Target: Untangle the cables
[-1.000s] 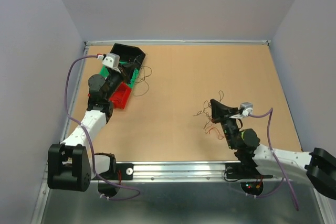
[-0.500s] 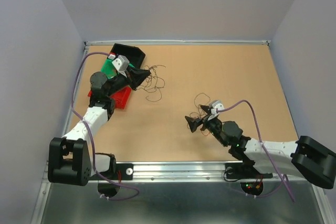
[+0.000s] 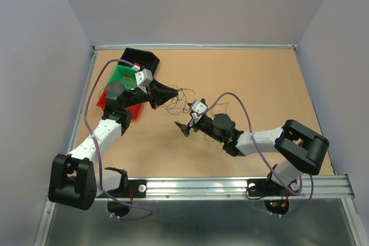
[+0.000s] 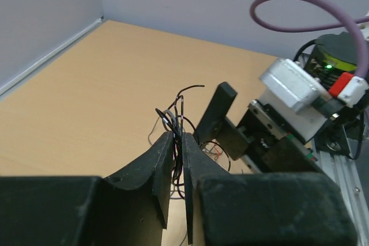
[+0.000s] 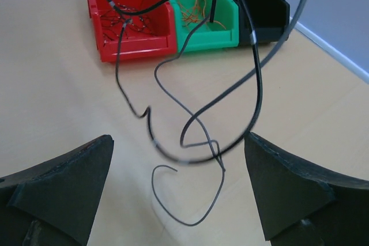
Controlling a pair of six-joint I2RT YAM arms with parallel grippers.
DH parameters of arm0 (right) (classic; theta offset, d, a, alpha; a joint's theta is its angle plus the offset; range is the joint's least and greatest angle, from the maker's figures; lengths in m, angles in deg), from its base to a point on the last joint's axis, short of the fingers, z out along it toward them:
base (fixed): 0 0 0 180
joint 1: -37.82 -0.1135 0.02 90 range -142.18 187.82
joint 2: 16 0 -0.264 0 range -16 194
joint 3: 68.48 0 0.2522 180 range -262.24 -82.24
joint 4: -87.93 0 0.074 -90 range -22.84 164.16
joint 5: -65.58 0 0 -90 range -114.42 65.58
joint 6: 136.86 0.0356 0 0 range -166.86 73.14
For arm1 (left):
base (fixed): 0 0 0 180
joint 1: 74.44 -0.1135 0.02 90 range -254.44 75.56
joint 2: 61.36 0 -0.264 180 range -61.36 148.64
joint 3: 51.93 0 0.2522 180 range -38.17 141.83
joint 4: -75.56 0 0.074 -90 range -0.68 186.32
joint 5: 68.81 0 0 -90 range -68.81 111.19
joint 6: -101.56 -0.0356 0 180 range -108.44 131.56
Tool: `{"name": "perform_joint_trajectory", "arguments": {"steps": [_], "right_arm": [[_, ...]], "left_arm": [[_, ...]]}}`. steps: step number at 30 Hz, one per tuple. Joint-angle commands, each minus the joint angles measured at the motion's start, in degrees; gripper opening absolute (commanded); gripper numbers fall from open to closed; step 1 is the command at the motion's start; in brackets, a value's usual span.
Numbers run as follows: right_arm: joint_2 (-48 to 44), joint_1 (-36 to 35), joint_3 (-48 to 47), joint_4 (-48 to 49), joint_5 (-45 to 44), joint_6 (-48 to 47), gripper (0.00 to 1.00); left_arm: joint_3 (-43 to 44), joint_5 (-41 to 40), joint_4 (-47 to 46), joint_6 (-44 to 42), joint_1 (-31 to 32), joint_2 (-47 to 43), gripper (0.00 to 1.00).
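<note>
A: Whereabouts of the cables (image 3: 176, 101)?
B: Over the middle of the tabletop (image 3: 259, 73), a little left of centre. Thin, dark and curly, gathered at one end in the left end effector (image 4: 177, 139), then looping outward and down toward the wood.
A: Grip of that left end effector?
B: Closed tight, with barely a gap, pinching several black cables. Clear from the left wrist view.
A: And the right end effector (image 5: 179, 136)?
B: Spread wide, holding nothing. Set low over the tabletop, just beside the left one and facing it. Loose loops of the cables dangling in the gap between its two fingers; too close to the right-hand finger to say whether touching.
A: Anything else nearby?
B: Three small bins in a row by the far left corner, touching side by side: red bin (image 5: 144, 47) nearest the arm bases, green bin (image 5: 204, 37) in the middle, black bin (image 5: 271, 10) farthest. More dark and reddish cables lying in the red bin, orange ones in the green bin. Inside of the black bin not visible from any view
</note>
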Motion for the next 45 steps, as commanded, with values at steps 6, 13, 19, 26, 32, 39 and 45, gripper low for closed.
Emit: {"name": "perform_joint_trajectory", "arguments": {"steps": [6, 13, 19, 26, 32, 39, 45], "right_arm": [[6.8, -0.1, -8.9, 4.7, 0.9, -4.6, 0.34], [4.1, -0.1, -3.9, 6.4, -4.1, -1.0, 0.00], [-3.5, 0.0, 11.7, 13.4, -7.1, 4.8, 0.01], [-7.0, -0.2, 17.1, 15.0, -6.2, 8.4, 0.01], [-11.3, -0.2, 19.3, 14.9, -6.1, 11.3, 0.01], [-20.0, -0.1, 19.4, 7.4, -8.0, 15.3, 0.01], [-24.7, -0.2, 19.8, 4.1, -9.9, 17.7, 0.00]], "left_arm": [[3.6, 8.3, -1.1, 3.3, 1.6, -2.3, 0.23], [3.2, 8.6, 0.8, -0.2, 1.7, -3.2, 0.30], [2.4, 5.3, 3.2, -4.8, 1.6, -5.1, 0.39], [2.0, 0.6, 5.2, -9.3, 1.6, -4.3, 0.06], [0.9, 2.4, 7.3, -15.9, 2.5, -4.1, 0.50], [-1.4, 5.4, 12.8, -27.9, 6.9, -6.0, 0.65], [-4.1, -1.7, 18.2, -39.9, 12.3, -7.8, 0.73]]}}
